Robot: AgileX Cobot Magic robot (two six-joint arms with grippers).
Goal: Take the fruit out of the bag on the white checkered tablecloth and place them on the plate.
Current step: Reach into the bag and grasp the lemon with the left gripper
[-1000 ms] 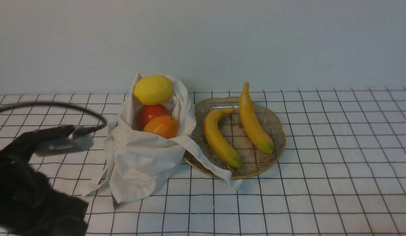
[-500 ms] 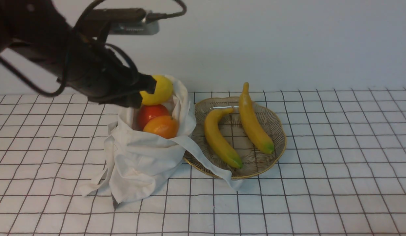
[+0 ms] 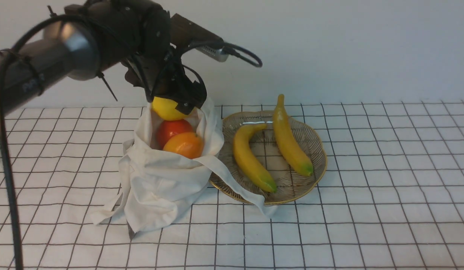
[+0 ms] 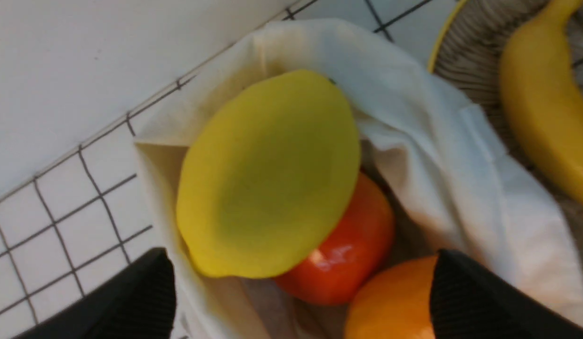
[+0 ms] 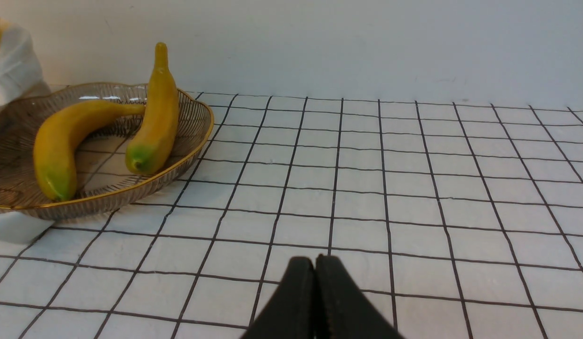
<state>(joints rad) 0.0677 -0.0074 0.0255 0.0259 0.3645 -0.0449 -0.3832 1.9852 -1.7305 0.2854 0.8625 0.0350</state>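
Observation:
The off-white bag lies on the white checkered tablecloth with its mouth open. In it sit a yellow lemon at the far end, a red fruit and an orange fruit. My left gripper hangs just over the lemon, partly hiding it. In the left wrist view the left gripper is open wide, its fingers on either side of the lemon, above the red fruit and orange fruit. My right gripper is shut and empty, low over the cloth.
The wicker plate stands right of the bag and holds two bananas. A bag strap lies over the plate's near left rim. A pale wall runs behind the table. The plate also shows in the right wrist view.
My left arm rose from the lower left, swung over the table and now hangs above the bag's mouth at the lemon. The fruit, bag and plate have not moved.

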